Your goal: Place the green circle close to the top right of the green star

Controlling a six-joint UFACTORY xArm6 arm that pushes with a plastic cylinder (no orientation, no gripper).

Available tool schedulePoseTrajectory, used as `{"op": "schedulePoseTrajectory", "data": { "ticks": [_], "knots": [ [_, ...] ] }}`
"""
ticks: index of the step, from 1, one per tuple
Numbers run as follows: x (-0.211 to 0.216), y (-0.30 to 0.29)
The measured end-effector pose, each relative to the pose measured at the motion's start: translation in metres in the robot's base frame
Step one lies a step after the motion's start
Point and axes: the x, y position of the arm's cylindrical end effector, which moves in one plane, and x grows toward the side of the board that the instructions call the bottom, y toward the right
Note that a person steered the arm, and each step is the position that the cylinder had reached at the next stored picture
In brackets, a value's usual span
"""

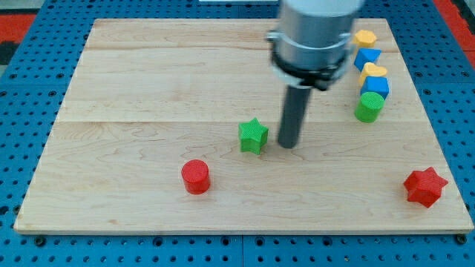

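Note:
The green star (253,136) lies near the middle of the wooden board (148,89). The green circle (369,107) stands at the view's right, at the lower end of a column of blocks. My tip (288,144) rests on the board just to the right of the green star, a small gap apart from it. It is well to the left of the green circle.
Above the green circle stand a blue block (375,87), a yellow block (373,71), a blue block (366,56) and a yellow block (364,37). A red cylinder (196,176) sits at lower left of the star. A red star (424,186) lies near the board's lower right corner.

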Motion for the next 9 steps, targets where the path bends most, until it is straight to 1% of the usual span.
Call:
{"op": "schedulePoseTrajectory", "data": {
  "ticks": [1, 2, 3, 4, 5, 6, 8, 9],
  "knots": [
    [-0.011, -0.052],
    [-0.003, -0.013],
    [0.006, 0.09],
    [-0.004, 0.191],
    [-0.029, 0.203],
    [-0.06, 0.203],
    [-0.074, 0.0],
    [-0.035, 0.006]
  ]
}}
